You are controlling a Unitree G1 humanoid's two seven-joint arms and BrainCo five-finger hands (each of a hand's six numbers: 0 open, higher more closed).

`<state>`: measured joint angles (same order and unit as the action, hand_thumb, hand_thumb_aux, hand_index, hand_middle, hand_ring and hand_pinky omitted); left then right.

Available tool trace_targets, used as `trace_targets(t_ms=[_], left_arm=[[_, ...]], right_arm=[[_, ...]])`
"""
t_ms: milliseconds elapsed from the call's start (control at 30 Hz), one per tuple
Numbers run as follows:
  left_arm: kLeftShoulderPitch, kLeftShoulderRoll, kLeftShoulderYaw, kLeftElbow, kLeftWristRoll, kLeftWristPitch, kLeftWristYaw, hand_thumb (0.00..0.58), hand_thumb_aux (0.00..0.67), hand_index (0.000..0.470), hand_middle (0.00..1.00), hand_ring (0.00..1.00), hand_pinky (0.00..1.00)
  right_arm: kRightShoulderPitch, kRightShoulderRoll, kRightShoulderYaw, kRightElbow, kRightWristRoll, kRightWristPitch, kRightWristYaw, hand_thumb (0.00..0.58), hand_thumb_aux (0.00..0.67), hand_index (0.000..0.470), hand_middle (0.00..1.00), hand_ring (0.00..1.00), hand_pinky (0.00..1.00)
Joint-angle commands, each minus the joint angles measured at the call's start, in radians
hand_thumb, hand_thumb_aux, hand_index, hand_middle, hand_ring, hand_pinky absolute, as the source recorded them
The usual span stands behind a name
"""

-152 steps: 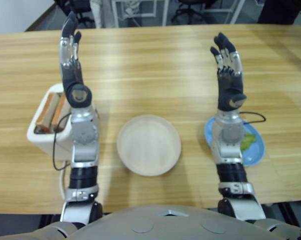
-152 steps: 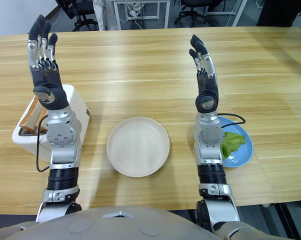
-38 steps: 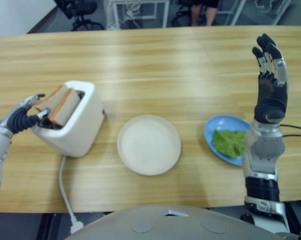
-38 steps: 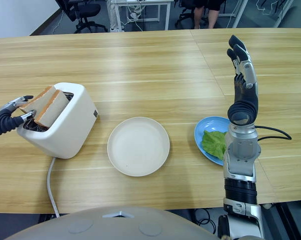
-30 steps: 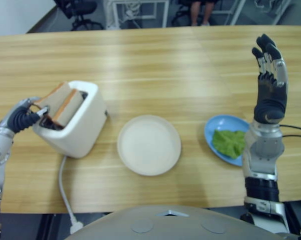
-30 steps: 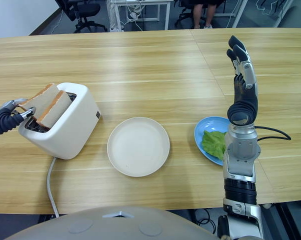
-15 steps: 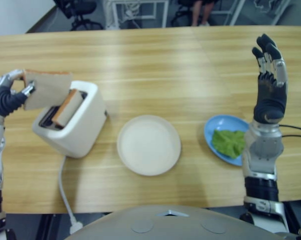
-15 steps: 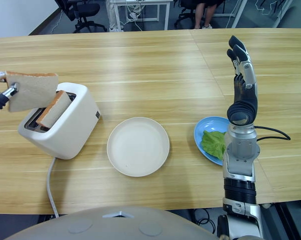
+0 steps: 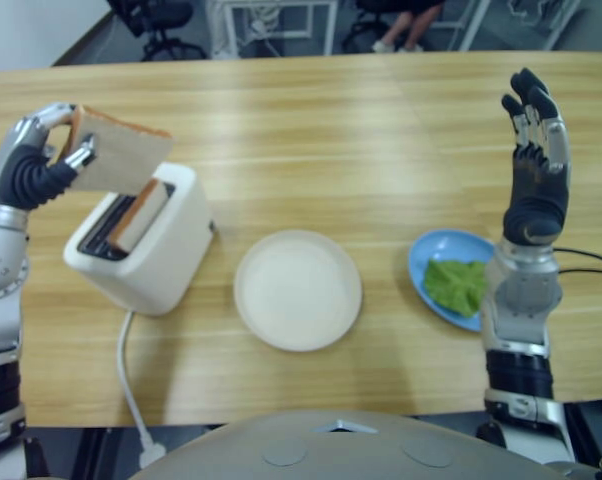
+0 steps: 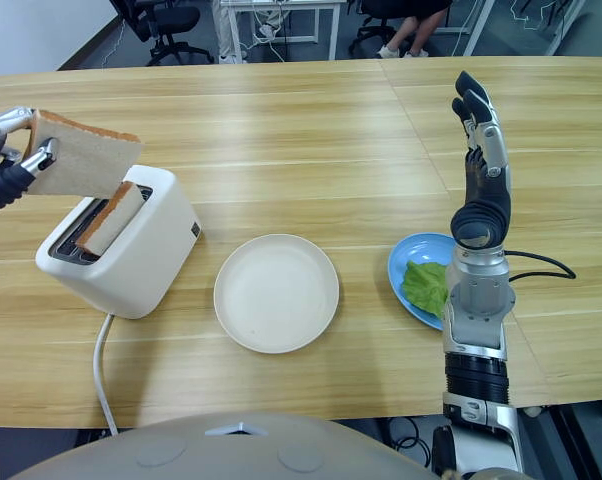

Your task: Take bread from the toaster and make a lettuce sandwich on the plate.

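The left hand (image 9: 29,172) pinches a bread slice (image 9: 119,157) above the toaster (image 9: 159,252) — clear of its slot, ready for the plate (image 9: 297,290) — while the right hand (image 9: 534,165) stands upright, fingers outstretched, empty.

A long wooden table (image 10: 311,120) carries a white toaster (image 10: 131,262), a cream plate (image 10: 276,292) and a blue dish (image 10: 402,262).

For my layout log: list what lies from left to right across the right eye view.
left hand gripping a bread slice → toaster → plate → blue dish with lettuce → right hand, raised and empty.
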<state>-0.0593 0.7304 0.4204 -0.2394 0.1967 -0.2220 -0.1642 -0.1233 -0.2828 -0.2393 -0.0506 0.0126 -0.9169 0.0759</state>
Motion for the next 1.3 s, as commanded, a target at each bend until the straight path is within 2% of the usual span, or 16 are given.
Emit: trace_targets(t_ms=[33, 267, 533, 733, 933, 1300], left_arm=[[-0.084, 0.005, -0.082, -0.037, 0.053, -0.02, -0.008, 0.58, 0.67, 0.46, 1.0, 1.0, 1.0], [-0.231, -0.055, -0.34, -0.015, 0.26, -0.098, 0.004, 0.58, 0.67, 0.46, 1.0, 1.0, 1.0], [-0.292, -0.148, -0.6, 0.101, 0.512, -0.161, 0.045, 0.58, 0.67, 0.46, 1.0, 1.0, 1.0], [-0.259, -0.202, -0.73, 0.166, 0.638, -0.205, 0.104, 0.58, 0.67, 0.46, 1.0, 1.0, 1.0], [-0.166, -0.232, -0.869, 0.266, 0.772, -0.228, 0.184, 0.58, 0.67, 0.46, 1.0, 1.0, 1.0], [-0.057, -0.169, -0.925, 0.254, 0.778, -0.236, 0.107, 0.58, 0.67, 0.46, 1.0, 1.0, 1.0]], right_arm=[[-0.013, 0.007, -0.001, 0.022, -0.014, -0.007, -0.006, 0.0, 0.0, 0.0, 0.0, 0.0, 0.0], [-0.045, 0.012, 0.012, 0.059, -0.018, -0.021, -0.009, 0.0, 0.0, 0.0, 0.0, 0.0, 0.0], [-0.066, 0.007, 0.012, 0.078, -0.008, -0.031, -0.011, 0.0, 0.0, 0.0, 0.0, 0.0, 0.0], [-0.066, 0.005, 0.011, 0.079, -0.005, -0.034, -0.01, 0.0, 0.0, 0.0, 0.0, 0.0, 0.0], [-0.056, 0.006, 0.01, 0.06, 0.001, -0.029, -0.01, 0.0, 0.0, 0.0, 0.0, 0.0, 0.0], [-0.036, -0.014, 0.003, 0.02, 0.037, -0.008, 0.002, 0.0, 0.0, 0.0, 0.0, 0.0, 0.0]])
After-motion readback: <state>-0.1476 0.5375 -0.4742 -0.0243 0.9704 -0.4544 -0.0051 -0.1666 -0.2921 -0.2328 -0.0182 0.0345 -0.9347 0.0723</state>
